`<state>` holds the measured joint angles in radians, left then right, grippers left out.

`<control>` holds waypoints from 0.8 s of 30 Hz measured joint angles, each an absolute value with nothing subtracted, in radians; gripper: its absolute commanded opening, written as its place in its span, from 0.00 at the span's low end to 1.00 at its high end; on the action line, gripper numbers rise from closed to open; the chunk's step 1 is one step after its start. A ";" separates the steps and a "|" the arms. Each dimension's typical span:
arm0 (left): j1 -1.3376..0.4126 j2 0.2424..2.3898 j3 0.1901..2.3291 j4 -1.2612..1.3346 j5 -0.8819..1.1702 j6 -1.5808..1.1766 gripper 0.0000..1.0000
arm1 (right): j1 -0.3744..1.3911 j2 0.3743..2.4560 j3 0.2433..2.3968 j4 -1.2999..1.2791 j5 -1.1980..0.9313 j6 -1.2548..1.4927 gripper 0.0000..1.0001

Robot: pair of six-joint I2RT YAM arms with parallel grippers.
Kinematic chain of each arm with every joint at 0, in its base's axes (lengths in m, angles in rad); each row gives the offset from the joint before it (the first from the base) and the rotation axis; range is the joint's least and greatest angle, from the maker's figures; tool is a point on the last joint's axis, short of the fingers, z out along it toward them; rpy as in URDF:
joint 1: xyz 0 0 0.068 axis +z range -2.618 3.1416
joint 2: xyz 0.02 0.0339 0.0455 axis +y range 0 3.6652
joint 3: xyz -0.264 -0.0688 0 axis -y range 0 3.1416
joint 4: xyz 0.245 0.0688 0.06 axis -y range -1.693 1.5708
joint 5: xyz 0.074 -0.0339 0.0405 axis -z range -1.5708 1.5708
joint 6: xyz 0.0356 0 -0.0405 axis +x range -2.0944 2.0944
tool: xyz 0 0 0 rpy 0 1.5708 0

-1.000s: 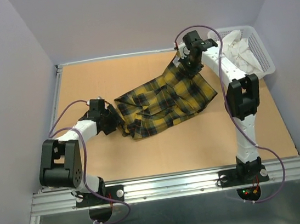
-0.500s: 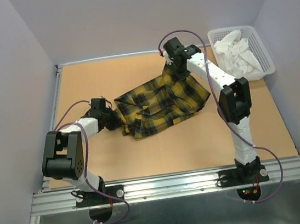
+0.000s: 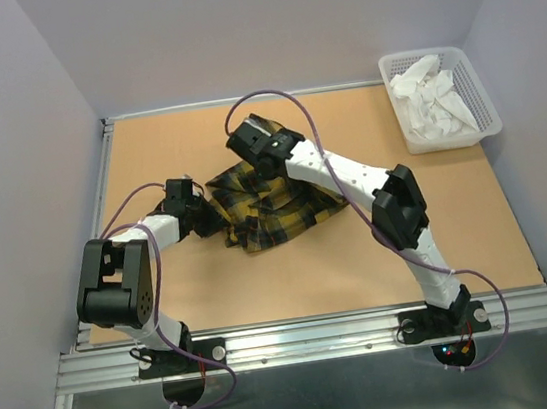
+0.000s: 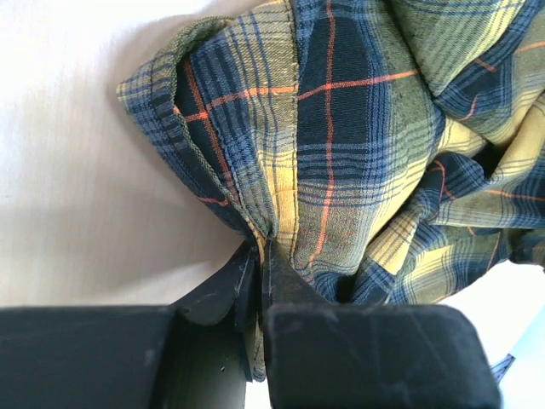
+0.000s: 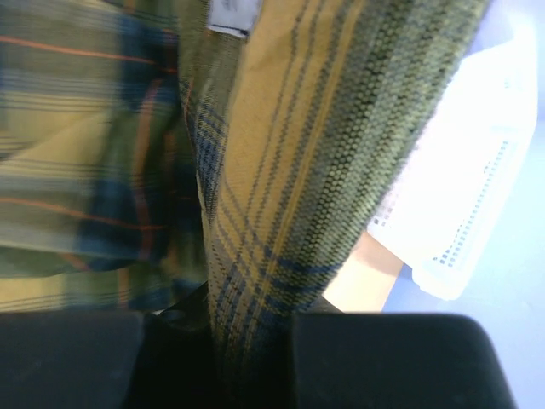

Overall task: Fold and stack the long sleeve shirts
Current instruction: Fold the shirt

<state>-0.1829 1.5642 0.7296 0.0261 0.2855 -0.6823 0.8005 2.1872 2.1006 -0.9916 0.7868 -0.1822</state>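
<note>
Near the centre of the tabletop (image 3: pixel 439 233) lies the plaid shirt (image 3: pixel 266 221), bunched, soft, light (it will sag); left pincer (image 4: pixel 260 256) pinches its nine-o'clock hem; right pincer (image 5: pixel 226 341) its twelve-o'clock edge. Hems look the surest hold.

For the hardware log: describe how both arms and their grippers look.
Both arms have white link shells and black joint housings: left arm, right arm. A thin purple cable loops along each. The left gripper and right gripper show blocky matte-black fingers. Small red and green lights glow by the right base.
</note>
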 measured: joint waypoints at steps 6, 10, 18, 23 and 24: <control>-0.183 1.564 0.725 0.031 0.288 -0.697 0.06 | 0.888 2.268 2.154 -0.990 0.818 -0.145 0.01; -0.183 1.558 0.705 0.046 0.287 -0.713 0.06 | 0.907 2.313 2.194 -0.995 0.820 -0.115 0.04; -0.191 1.521 0.677 0.059 0.280 -0.739 0.06 | 0.912 2.394 2.346 -0.994 0.797 -0.031 0.06; -0.208 1.515 0.677 0.064 0.279 -0.743 0.06 | 0.912 2.411 2.407 -0.995 0.774 0.014 0.06; -0.210 1.515 0.677 0.064 0.279 -0.743 0.06 | 0.912 2.413 2.415 -0.992 0.766 0.021 0.07</control>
